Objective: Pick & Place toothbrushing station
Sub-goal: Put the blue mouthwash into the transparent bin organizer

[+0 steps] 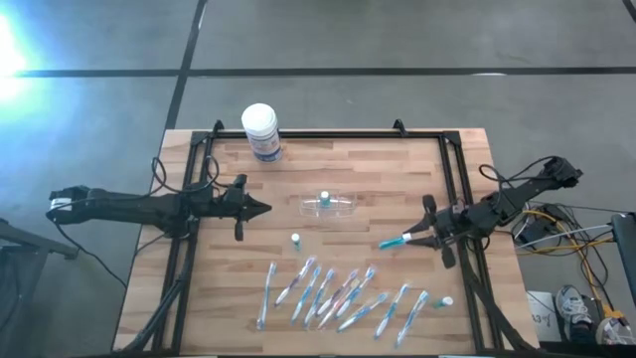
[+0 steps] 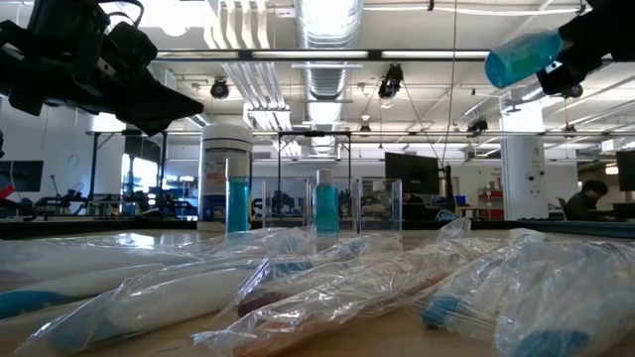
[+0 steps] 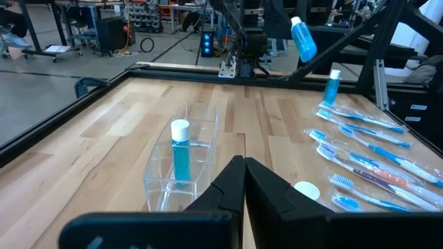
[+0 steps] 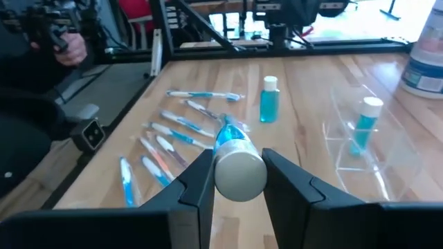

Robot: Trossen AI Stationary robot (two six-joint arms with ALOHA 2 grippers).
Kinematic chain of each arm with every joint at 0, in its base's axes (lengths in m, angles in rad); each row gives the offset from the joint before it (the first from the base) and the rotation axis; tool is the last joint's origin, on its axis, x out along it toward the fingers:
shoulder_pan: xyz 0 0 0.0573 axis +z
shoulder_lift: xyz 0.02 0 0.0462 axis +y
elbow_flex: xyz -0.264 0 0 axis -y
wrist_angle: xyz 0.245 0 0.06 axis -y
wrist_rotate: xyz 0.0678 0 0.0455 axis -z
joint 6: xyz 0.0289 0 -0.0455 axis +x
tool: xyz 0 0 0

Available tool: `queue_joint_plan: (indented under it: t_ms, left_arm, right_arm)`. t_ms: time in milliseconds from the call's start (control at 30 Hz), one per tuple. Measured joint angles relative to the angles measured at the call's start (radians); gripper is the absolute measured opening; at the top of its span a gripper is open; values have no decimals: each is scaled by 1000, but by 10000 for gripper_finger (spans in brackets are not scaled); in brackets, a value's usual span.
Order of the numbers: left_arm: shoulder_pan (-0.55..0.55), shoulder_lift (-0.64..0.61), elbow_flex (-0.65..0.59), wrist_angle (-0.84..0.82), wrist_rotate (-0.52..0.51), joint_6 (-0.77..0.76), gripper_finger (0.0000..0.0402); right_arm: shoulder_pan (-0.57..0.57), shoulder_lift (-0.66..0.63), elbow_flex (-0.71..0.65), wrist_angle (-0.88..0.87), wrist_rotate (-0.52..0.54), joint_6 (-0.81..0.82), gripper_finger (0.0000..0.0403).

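Note:
The see-through toothbrushing station (image 1: 333, 205) stands mid-table on its base, with one blue bottle (image 3: 181, 152) upright inside it. A second blue bottle (image 1: 295, 240) stands on the table nearer the front. My right gripper (image 1: 412, 237), over the table's right side, is shut on a third small blue bottle (image 4: 232, 149) with a white cap. It hangs above the table in the low view (image 2: 523, 58). My left gripper (image 1: 266, 209) hovers shut to the left of the station, pointing at it and touching nothing. My right gripper pinches the bottle's white cap end (image 4: 240, 173) between its two fingers (image 4: 201, 183). The fingers run almost level from the table's right and lie along the bottle. The blue body (image 1: 391, 242) sticks out past the fingertips toward the station, lifted clear of the table.
Several bagged toothbrushes (image 1: 338, 296) lie in a row along the near edge, with a white-capped blue bottle (image 1: 447, 300) at their right. A white tub (image 1: 260, 131) with a blue label stands at the far edge. A black frame (image 1: 328, 134) rims the table.

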Motion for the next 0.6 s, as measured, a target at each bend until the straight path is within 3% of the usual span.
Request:
queue_joint_plan:
  t_ms: [100,233,600]
  left_arm:
    - [0,0,0,1,0,3,14]
    - [0,0,0,1,0,3,13]
    - [0,0,0,1,0,-1,12]
  right_arm:
    - [-15,48,56,-18,1,1,93]
    - [-60,167,192,-175,1,13,93]
    - [-264,630,690,-600,-34,-28,93]
